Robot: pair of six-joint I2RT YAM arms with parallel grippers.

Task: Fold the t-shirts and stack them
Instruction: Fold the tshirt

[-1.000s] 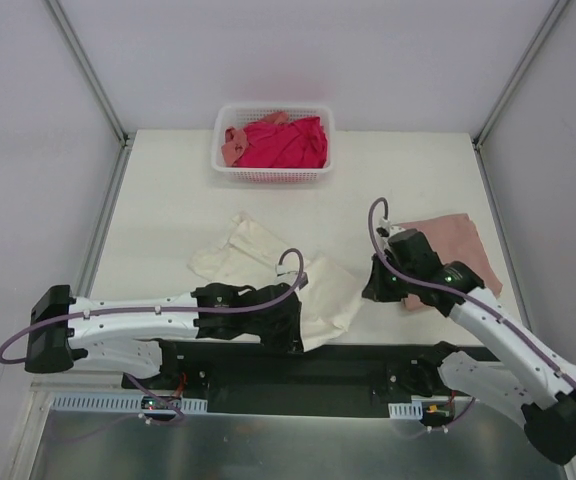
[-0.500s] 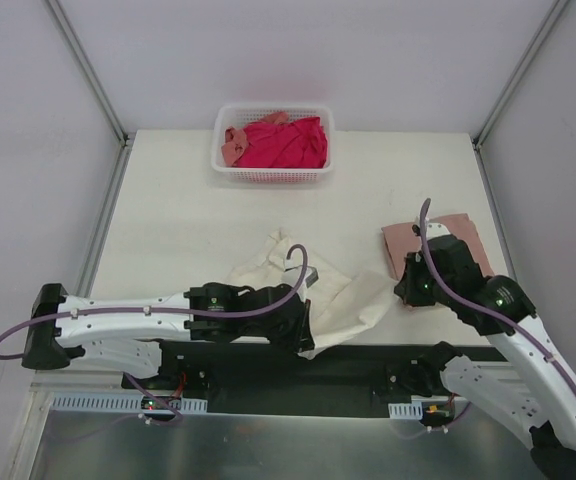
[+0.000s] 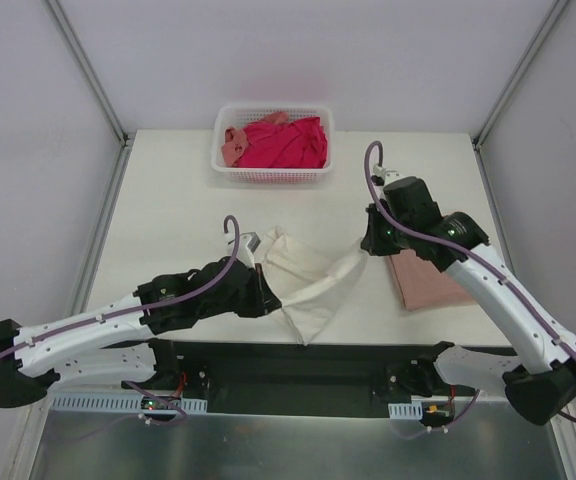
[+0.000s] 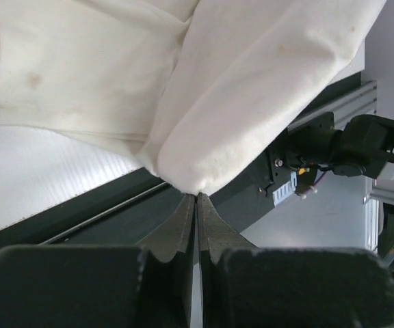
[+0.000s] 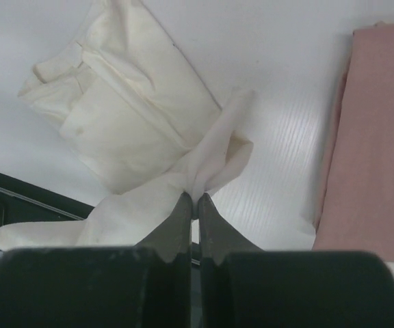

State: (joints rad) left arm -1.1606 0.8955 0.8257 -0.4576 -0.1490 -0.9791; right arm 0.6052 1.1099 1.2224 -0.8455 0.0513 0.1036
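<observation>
A cream t-shirt [image 3: 308, 280] hangs lifted between both grippers over the table's near middle. My left gripper [image 3: 260, 288] is shut on its left edge; in the left wrist view [image 4: 197, 195] the cream cloth [image 4: 238, 89] bulges just past the shut tips. My right gripper [image 3: 370, 247] is shut on its right edge, and the right wrist view [image 5: 197, 198] shows the cloth [image 5: 135, 130] pinched there. A folded dusty pink t-shirt [image 3: 430, 283] lies flat at the right, also in the right wrist view [image 5: 382, 137]. A magenta-red shirt [image 3: 286, 143] and a salmon one [image 3: 234, 145] lie in the basket.
The white lattice basket [image 3: 273, 174] stands at the table's far edge, centre. The table's black front rail [image 3: 298, 360] runs below the hanging cloth. Metal frame posts [image 3: 88, 70] rise at the back corners.
Both grippers have risen and moved away from the near edge with the cream shirt, the left one leftward. The right one swung left and back off the pink shirt, which now lies uncovered.
</observation>
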